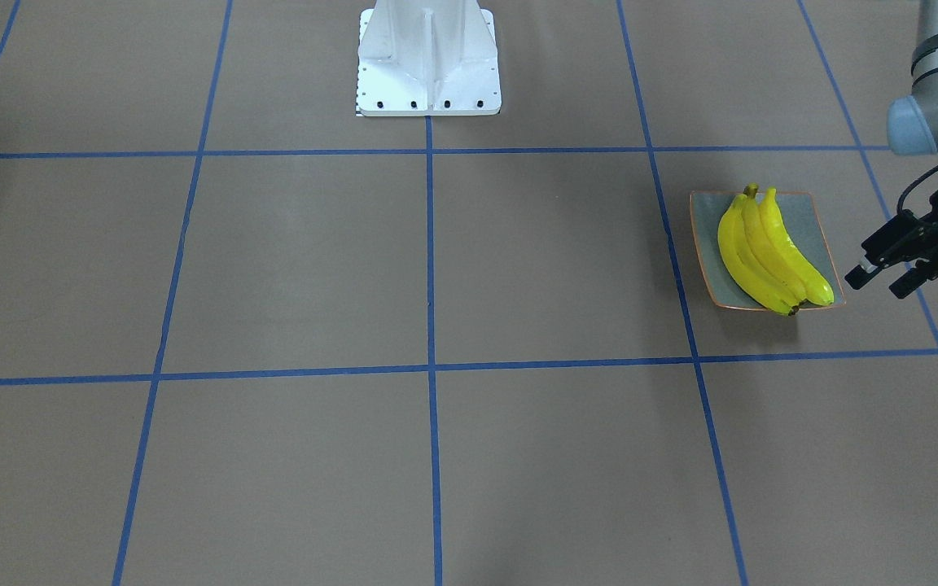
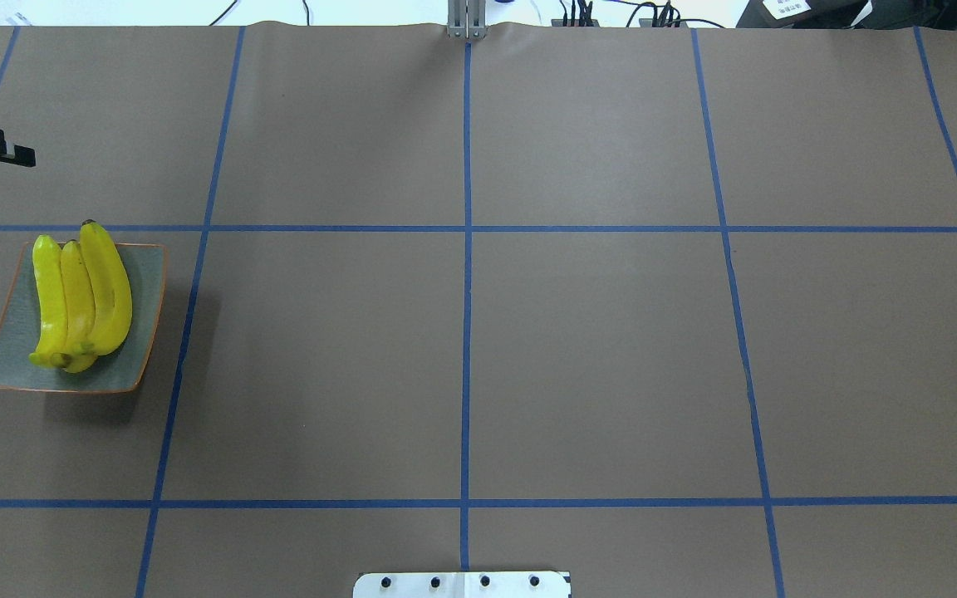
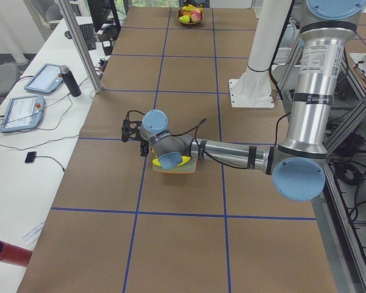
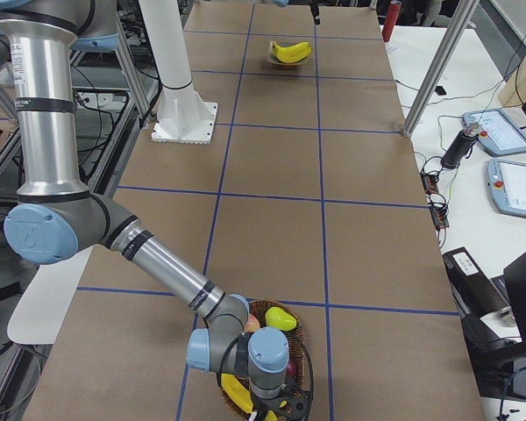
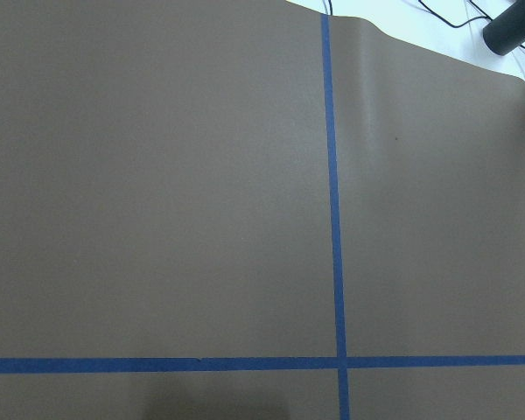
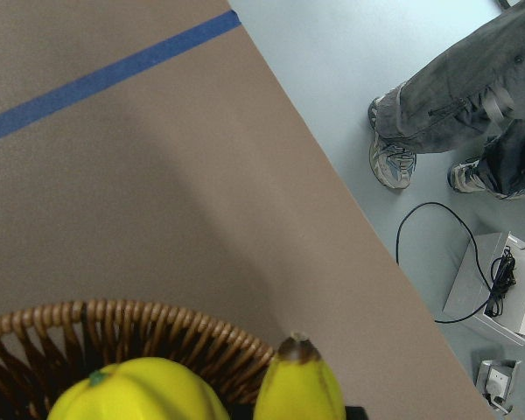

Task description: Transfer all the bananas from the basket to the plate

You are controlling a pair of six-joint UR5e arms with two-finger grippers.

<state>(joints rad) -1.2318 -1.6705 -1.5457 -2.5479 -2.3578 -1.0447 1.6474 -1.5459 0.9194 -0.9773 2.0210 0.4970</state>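
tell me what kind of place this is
Most likely a robotics lab or test cell: a brown paper-covered table gridded with blue tape, silver-and-blue jointed robot arms, and grey touchscreen control pendants lying on a white side bench.

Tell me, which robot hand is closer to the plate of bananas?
Left. The left hand hangs open just off the plate's edge; the right hand is far off, over the wicker basket.
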